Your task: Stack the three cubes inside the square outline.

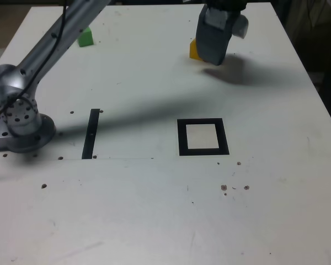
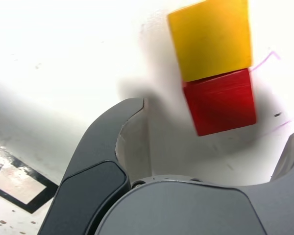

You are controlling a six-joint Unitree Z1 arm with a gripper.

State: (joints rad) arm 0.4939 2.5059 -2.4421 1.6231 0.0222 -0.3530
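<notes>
Hovering at the upper middle of the exterior frame, the gripper (image 1: pixel 218 47) gapes wide and empty beside the touching yellow cube (image 2: pixel 210 38) and red cube (image 2: pixel 220 102); the green cube (image 1: pixel 85 37) sits upper left, the square outline (image 1: pixel 203 137) empty at centre.

A yellow cube (image 2: pixel 209 38), a red cube (image 2: pixel 220 102) and a green cube (image 1: pixel 85 37) are seen on a white desk (image 1: pixel 154 210). The outline (image 1: pixel 203 137) is black, its centre off-white. The pincer (image 1: pixel 215 41) is grey.
</notes>
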